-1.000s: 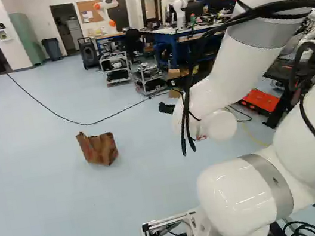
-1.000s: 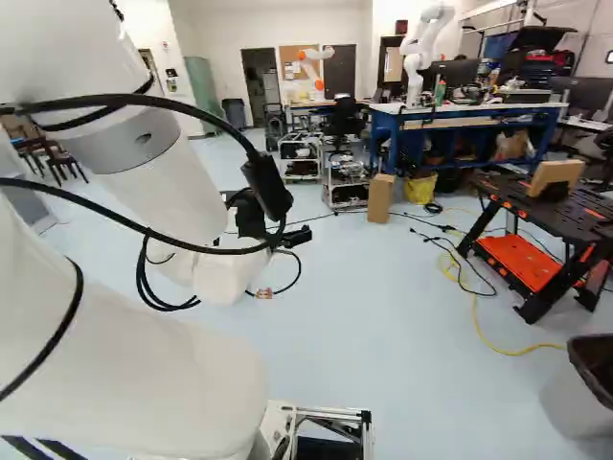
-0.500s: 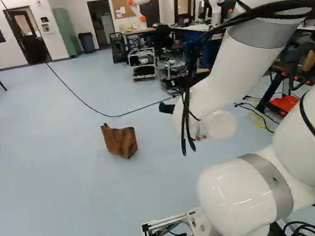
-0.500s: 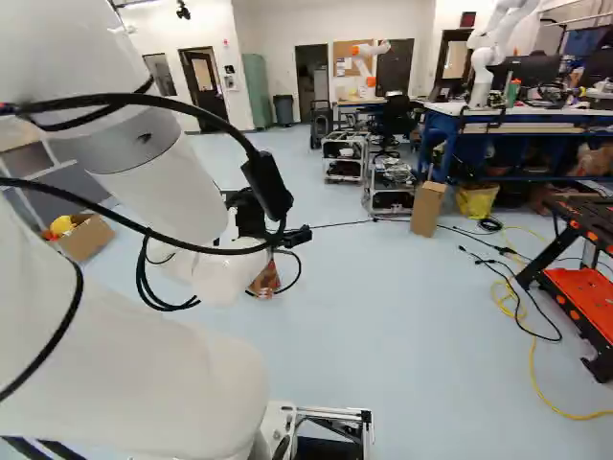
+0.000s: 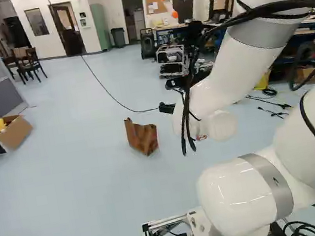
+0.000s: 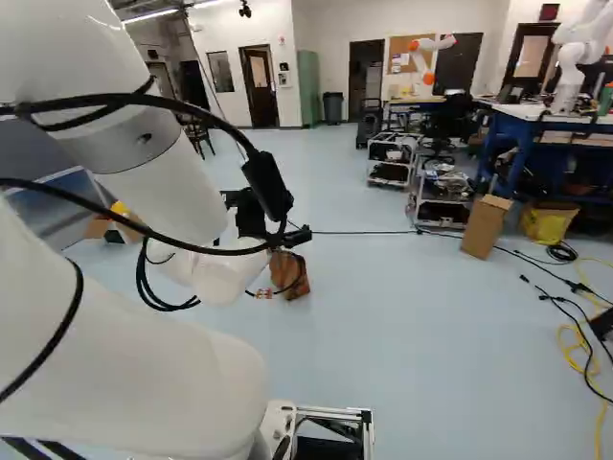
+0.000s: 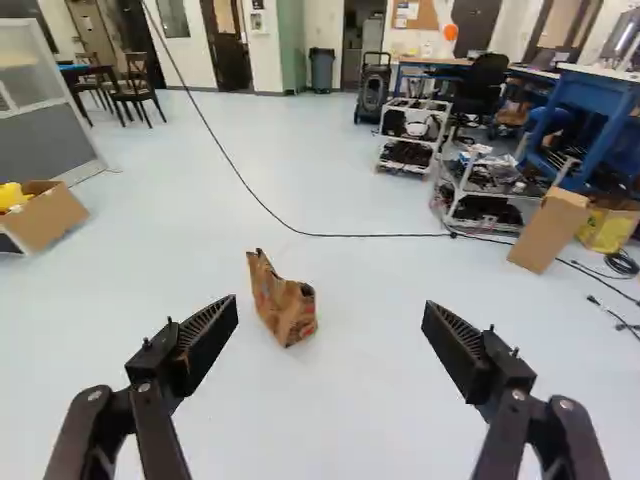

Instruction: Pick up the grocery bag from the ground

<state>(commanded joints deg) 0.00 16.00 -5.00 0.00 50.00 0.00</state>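
Pale, smooth floor (image 7: 370, 400) is seen around the bag (image 7: 288, 312), which stands on it ahead of the tool (image 7: 330, 312), on the near side of a thin black cable (image 7: 370, 235). By the wrist view, the two fingers are spread wide with nothing held between them; the bag lies beyond their tips, closer in line to the left finger than to the right.

Brown paper, creased and slumped, is suggested by the look of the bag. It is judged light, probably empty or nearly so, though what is inside cannot be told. Soft walls that fold under slight pressure are to be expected, with a dry surface that should not slip much once pinched. Tearing is the likelier risk if one thin edge is tugged hard, and on so smooth a floor the bag may be pushed along or tipped by a low, sideways touch.

The best hold is probably offered by the taller peak at one side of the rim, where paper can be pinched in a thick fold. For that, the tool should be centred over the rim, lowered with one finger to each side, and closed gently before any lift.
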